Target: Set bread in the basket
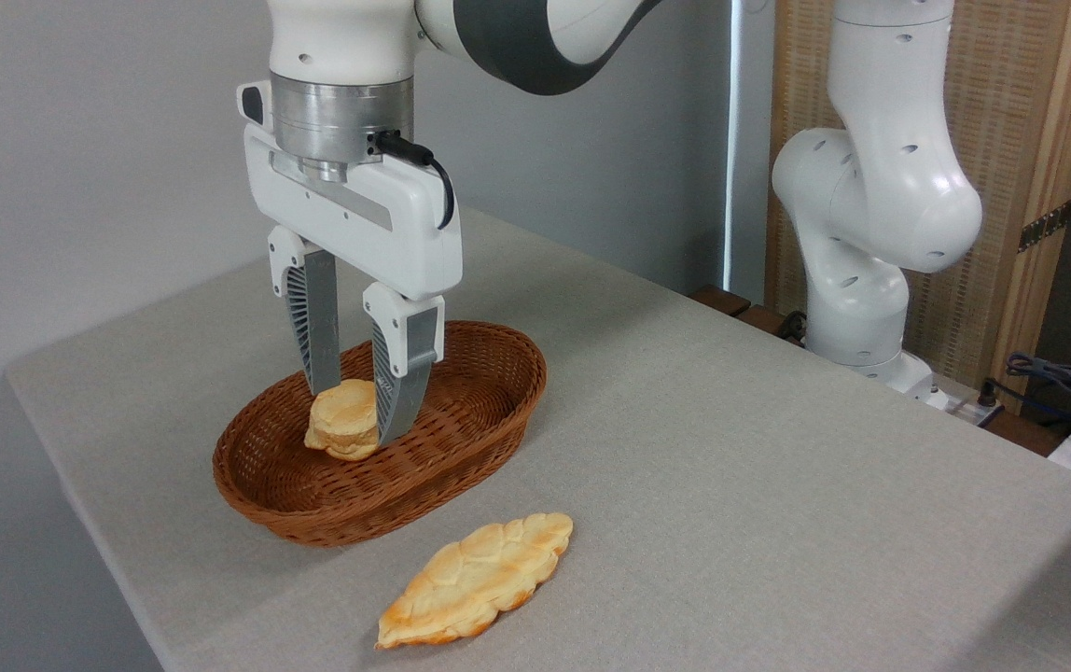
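**Round bun inside the basket, leaf-shaped piece on the table**

While the small, thick, round golden-brown bun sits inside the oval, shallow, reddish-brown woven wicker basket, the two grey ribbed fingers of the white two-finger gripper stand on either side of it, one at its left and one at its right. The jaws are fully open, not gripping the bun, and it seems to lean a little, its lower edge at or just above the basket's woven floor; whether it fully rests there cannot be told. The bun lies toward the left half of the basket, with the right half bare.

Just in front of the basket, nearer the camera and a little to the right, the long, flat, leaf-shaped golden-brown bread with a quilted, scalloped surface lies flat on the grey cloth-covered table, close to the basket's near rim but apart from it.

The white robot arm comes down from above, its base standing at the far right edge of the table. Behind it is a light wooden panel, and dark cables lie at the far right.
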`<control>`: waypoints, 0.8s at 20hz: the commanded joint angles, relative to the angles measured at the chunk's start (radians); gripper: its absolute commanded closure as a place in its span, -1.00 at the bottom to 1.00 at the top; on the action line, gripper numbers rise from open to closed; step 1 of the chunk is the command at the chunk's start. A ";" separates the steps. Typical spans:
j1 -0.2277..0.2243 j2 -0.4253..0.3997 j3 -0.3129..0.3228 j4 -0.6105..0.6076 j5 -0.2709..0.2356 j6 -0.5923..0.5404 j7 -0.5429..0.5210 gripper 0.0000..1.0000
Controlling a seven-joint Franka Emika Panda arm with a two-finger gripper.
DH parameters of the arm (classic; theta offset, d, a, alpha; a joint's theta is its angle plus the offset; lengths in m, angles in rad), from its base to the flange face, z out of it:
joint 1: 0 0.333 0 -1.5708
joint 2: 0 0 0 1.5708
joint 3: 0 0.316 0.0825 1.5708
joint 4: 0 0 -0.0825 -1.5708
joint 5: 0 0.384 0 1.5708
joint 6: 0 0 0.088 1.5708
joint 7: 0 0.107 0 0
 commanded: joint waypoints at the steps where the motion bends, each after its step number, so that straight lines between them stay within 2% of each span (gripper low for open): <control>1: -0.005 0.000 -0.005 0.013 0.004 -0.024 -0.013 -1.00; 16: 0.001 -0.011 0.003 0.013 0.005 -0.026 -0.012 -1.00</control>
